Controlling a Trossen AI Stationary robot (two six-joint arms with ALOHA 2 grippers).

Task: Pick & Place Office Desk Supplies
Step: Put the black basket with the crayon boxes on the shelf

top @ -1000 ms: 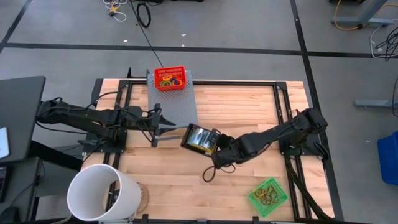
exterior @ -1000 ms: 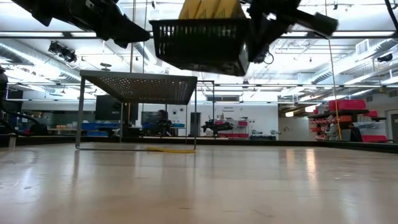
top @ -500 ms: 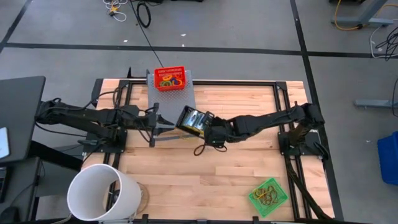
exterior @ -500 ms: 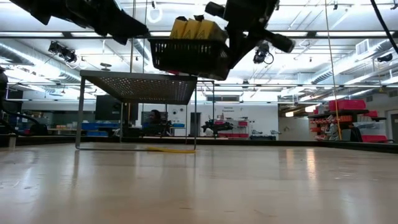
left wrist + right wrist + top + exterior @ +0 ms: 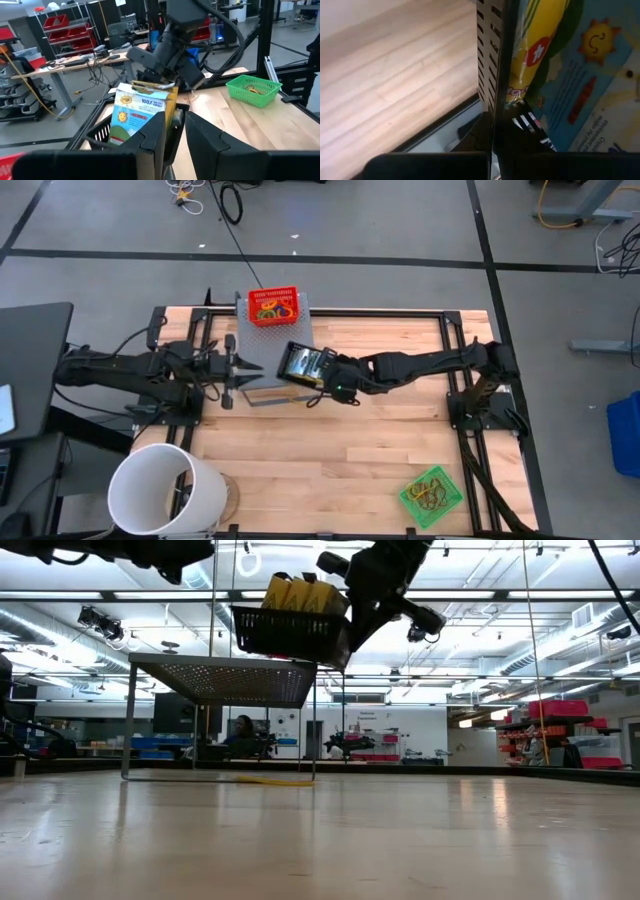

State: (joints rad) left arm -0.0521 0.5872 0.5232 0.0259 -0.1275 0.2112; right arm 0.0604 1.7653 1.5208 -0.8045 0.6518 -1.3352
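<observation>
A black slotted basket holds yellow-and-green crayon boxes. My right gripper is shut on it and carries it in the air at the near right corner of a grey perforated shelf. In the low view the basket hangs just above the shelf top. My left gripper is open, level, just left of the basket and pointing at it, touching nothing. A red basket of rubber bands stands on the shelf's far end. My right gripper holds the black basket by its slotted side wall, on the side facing the table's right. The wall runs down between the two fingers, with the crayon boxes on its inner side. The fingers come from the table's right. The basket is lifted clear, slightly tilted.
A green basket with rubber bands sits near the table's near right corner. A large white bucket stands at the near left corner. Black frame rails run along the table's sides. Bare wood lies between the shelf and the green basket.
My right gripper has carried the black basket toward the table's left and far edge, from over the bare wood to the shelf's corner. My left gripper has drawn back a little toward the table's left edge.
</observation>
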